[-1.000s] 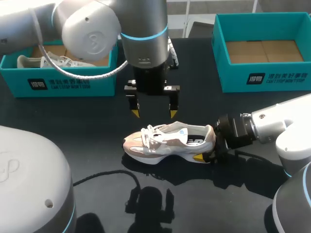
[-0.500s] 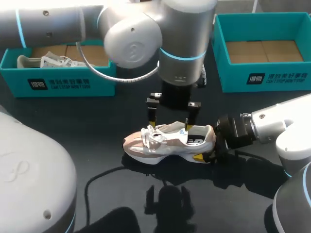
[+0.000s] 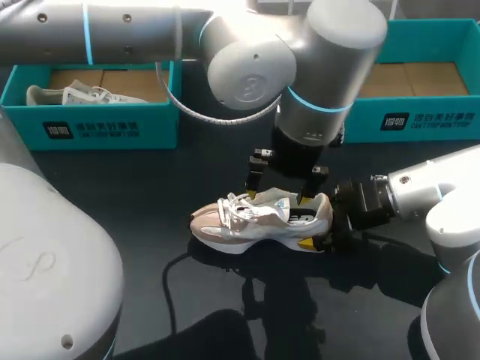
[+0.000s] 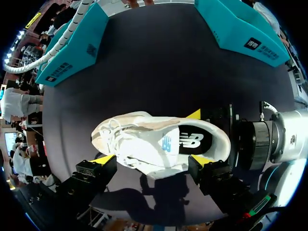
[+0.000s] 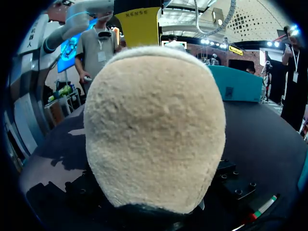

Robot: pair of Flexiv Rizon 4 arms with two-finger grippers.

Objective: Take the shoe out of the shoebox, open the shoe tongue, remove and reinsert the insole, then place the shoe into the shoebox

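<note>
Two tools attend to one shoe [image 3: 259, 217], which stands on its sole in the middle of the black bench [image 3: 127, 187], toe toward my left. The right tool [image 3: 319, 236] pinches the heel from both sides, with one yellow tip showing low at the near side. The left tool [image 3: 280, 192] hangs close over the collar, its fingers spread wide along the shoe's length and gripping nothing. The step in hand looks to be opening the tongue [image 4: 154, 147]. I judge it best to slip one fingertip just behind the tongue and the other onto the laces, pinch lightly, then draw up and toeward. The pinned heel should stop the shoe tipping. At the back, the left shoebox [image 3: 97, 129] holds another pale shoe [image 3: 79, 95], and the right shoebox [image 3: 420, 120] shows its brown cardboard floor.
</note>
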